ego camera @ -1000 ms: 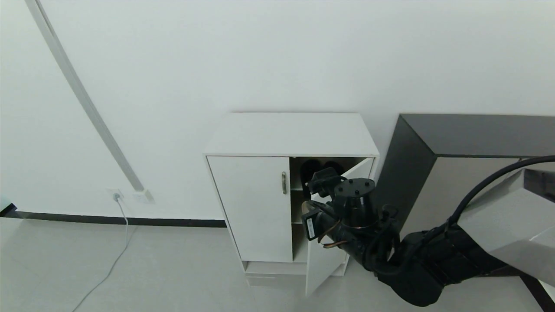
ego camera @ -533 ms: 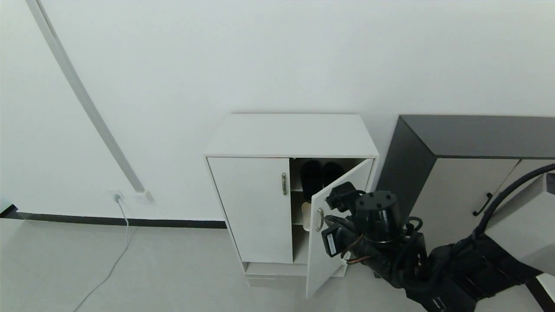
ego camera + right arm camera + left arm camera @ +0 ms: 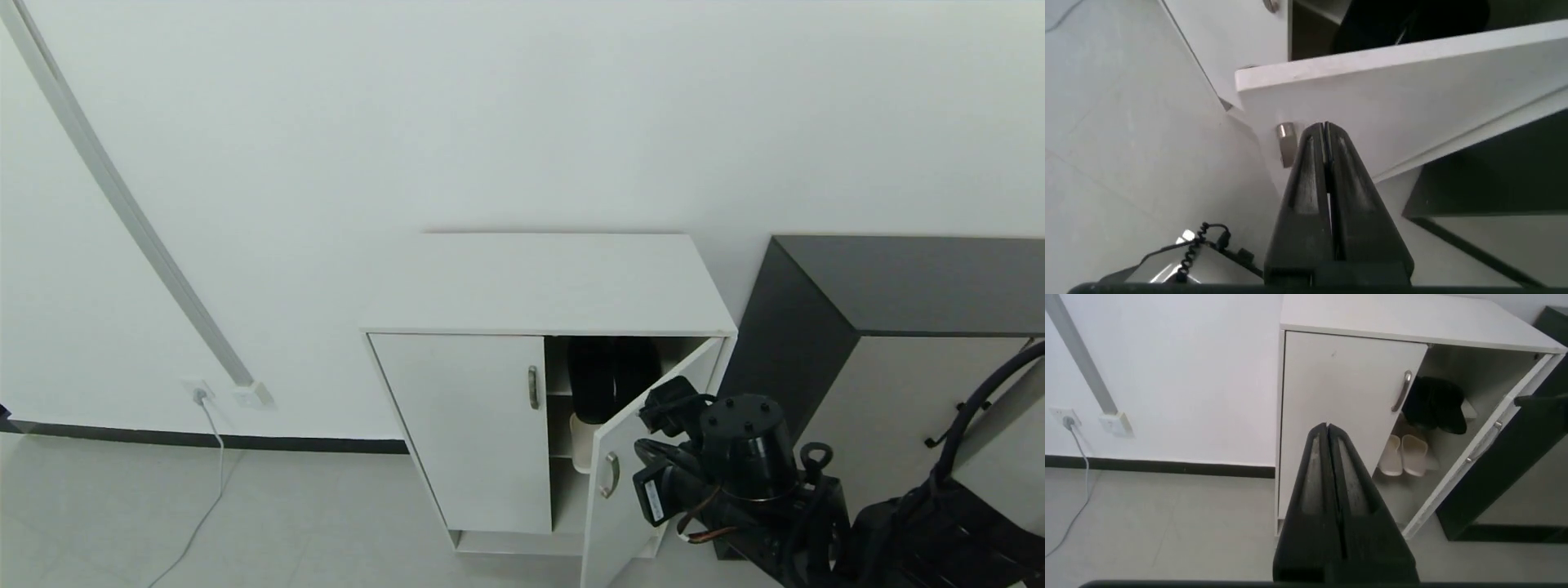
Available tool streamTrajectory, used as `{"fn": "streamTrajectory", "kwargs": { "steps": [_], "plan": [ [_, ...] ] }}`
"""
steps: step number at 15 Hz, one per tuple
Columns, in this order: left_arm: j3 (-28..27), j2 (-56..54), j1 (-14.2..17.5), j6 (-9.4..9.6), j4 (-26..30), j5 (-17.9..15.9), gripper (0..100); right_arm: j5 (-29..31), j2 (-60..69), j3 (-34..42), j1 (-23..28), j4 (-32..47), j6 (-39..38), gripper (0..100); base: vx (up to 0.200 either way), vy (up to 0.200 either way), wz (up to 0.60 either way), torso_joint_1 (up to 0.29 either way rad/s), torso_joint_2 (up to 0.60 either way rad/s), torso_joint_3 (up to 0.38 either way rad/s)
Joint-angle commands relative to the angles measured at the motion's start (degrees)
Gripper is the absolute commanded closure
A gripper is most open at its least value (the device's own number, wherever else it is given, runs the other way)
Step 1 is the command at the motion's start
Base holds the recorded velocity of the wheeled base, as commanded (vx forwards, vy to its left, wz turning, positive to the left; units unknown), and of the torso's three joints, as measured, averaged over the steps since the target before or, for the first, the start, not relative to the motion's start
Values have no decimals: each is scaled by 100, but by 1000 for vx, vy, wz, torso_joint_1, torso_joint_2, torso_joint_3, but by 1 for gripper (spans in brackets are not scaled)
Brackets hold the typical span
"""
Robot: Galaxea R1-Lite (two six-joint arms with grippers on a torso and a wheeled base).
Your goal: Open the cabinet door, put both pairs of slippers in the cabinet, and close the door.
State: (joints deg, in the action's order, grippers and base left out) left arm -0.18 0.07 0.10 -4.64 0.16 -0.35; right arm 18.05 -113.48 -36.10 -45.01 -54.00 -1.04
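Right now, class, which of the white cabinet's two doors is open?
The right door, beside the dark cabinet: it stands swung outward, showing slippers inside, with the right gripper near its handle. The left door lies flush shut.

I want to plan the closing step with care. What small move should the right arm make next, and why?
Probably press the shut right end effector against the door, on its outer face, to swing it closed: the door stands ajar, and the black slippers and pale slippers already lie inside the cabinet.
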Motion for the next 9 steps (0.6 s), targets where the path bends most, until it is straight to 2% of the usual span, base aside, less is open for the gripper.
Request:
{"fn": "streamTrajectory", "kwargs": {
  "steps": [1, 9],
  "plan": [
    [1, 1, -1, -1, 2, 0, 100, -4, -95, -3, -26, -5, -2, 100, 0, 0, 0, 0, 0, 0],
    [1, 1, -1, -10, 2, 0, 100, -127, -992, -785, -8, -321, -28, 100, 0, 0, 0, 0, 0, 0]
  ]
}}
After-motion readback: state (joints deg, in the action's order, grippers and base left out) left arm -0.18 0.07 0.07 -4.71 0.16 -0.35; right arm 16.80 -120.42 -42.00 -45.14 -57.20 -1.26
